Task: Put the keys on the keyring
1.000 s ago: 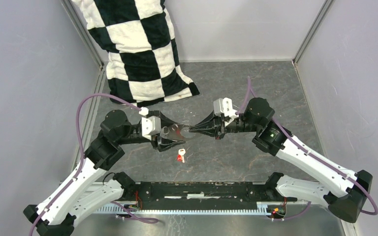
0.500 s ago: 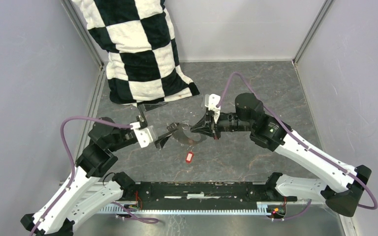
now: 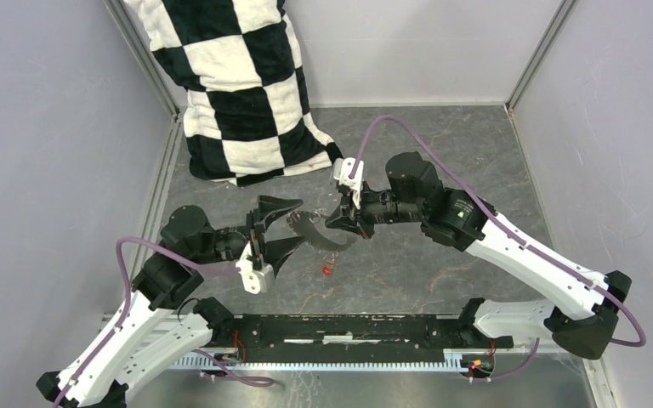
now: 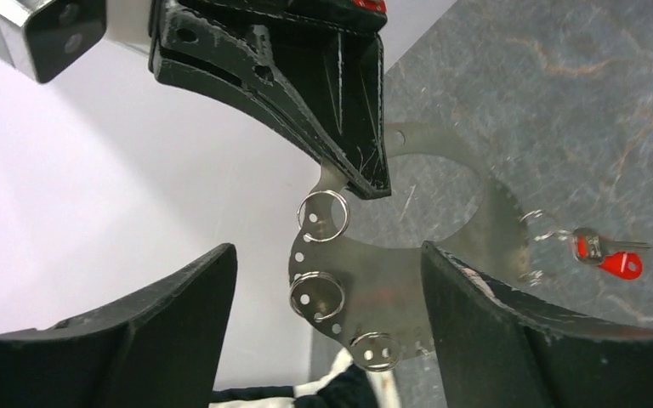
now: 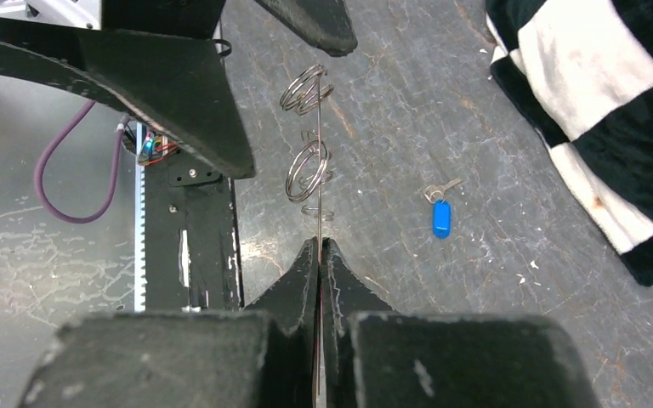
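Observation:
The keyring point(image 3: 319, 234) is a thin grey metal hoop carrying small split rings point(image 4: 323, 215), held up over the table's middle. My right gripper point(image 3: 340, 223) is shut on its right edge, and in the right wrist view the keyring point(image 5: 318, 191) shows edge-on between the closed fingertips of that gripper point(image 5: 318, 243). My left gripper point(image 3: 293, 225) stands open facing the keyring point(image 4: 391, 293) from the left, with nothing held in that gripper point(image 4: 327, 255). The red key point(image 3: 326, 269) lies on the table, and the red key point(image 4: 610, 259) sits on the near side of the hoop. The blue key point(image 5: 441, 217) lies on the table too.
A black-and-white checkered cloth point(image 3: 238, 85) hangs at the back left and reaches the floor near the right gripper. Grey walls point(image 3: 51, 127) close in the sides. The black base rail point(image 3: 349, 327) runs along the near edge.
My left gripper has opened, with its wrist rolled over. The right gripper has carried the keyring a little lower.

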Robot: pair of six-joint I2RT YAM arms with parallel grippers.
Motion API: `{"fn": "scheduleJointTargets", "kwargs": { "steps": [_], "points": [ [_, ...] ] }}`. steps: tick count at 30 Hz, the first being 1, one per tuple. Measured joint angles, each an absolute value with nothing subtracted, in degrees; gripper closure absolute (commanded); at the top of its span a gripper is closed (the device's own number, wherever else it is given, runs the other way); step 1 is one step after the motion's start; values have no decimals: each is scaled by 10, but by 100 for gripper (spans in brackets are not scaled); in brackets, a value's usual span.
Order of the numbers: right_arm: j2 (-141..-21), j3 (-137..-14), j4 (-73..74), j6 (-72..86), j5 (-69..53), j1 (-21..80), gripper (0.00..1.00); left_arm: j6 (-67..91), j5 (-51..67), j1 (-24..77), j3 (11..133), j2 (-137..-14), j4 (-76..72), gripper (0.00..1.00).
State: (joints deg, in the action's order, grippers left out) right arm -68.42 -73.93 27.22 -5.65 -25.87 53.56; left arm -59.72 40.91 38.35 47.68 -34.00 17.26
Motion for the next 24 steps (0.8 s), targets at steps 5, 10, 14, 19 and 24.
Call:
{"fn": "scheduleJointTargets", "kwargs": {
  "steps": [5,10,14,19,24],
  "points": [
    [-693,-741,281,-56,-254,545,100,-671,411,383,443,-323,161,32],
    [-716,-752,280,-53,-250,557,100,-757,420,383,417,-314,157,40],
    [-720,-752,280,-51,-245,566,100,-799,422,383,414,-316,155,51],
    [-720,-752,279,-47,-235,571,100,-822,421,383,408,-315,140,61],
    [-720,-752,274,-43,-228,576,100,-826,421,383,408,-313,135,68]
  ]
}}
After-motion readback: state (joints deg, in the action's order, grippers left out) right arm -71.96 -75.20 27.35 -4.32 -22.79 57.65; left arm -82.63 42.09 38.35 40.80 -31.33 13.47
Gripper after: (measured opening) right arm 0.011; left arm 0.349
